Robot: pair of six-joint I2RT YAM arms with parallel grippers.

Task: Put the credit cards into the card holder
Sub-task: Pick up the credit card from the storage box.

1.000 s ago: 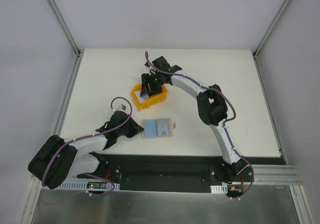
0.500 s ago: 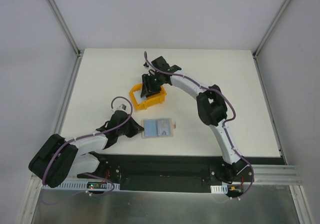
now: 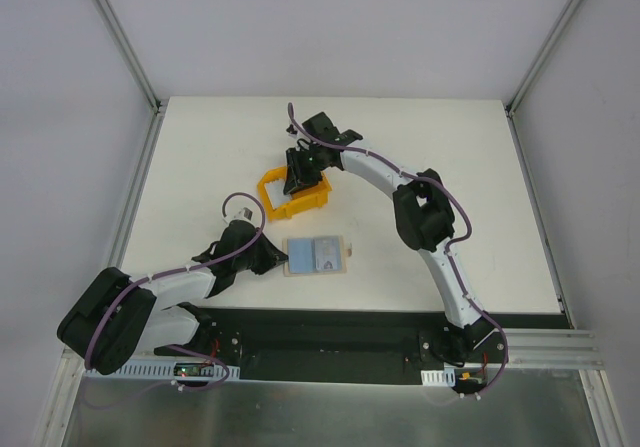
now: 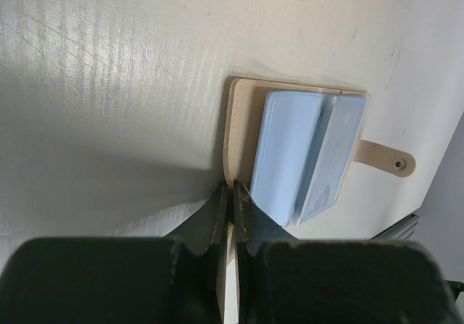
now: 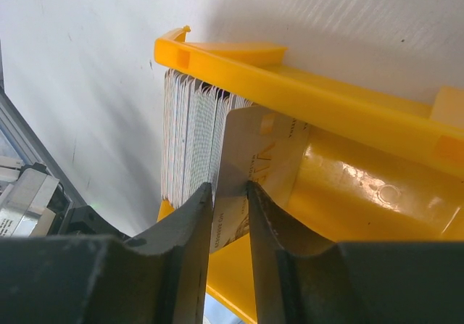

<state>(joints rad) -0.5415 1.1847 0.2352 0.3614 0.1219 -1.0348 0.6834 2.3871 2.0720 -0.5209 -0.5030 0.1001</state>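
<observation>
Right gripper has closed further in the yellow bin since a second ago; left arm unchanged.
Right fingers nearly closed, closing on one silvery credit card, tilted beside the upright stack of cards in the bin. Left gripper is almost closed, apparently clamping the near edge of the card holder, which lies open on the table with pale blue cards on it. Right arm reaches far forward, wrist bent down.

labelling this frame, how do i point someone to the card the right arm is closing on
Find the yellow bin on the white table. A stack of cards stands on edge at one end. Yours is the silvery card tilted off that stack, between the right hand's fingers.
</observation>
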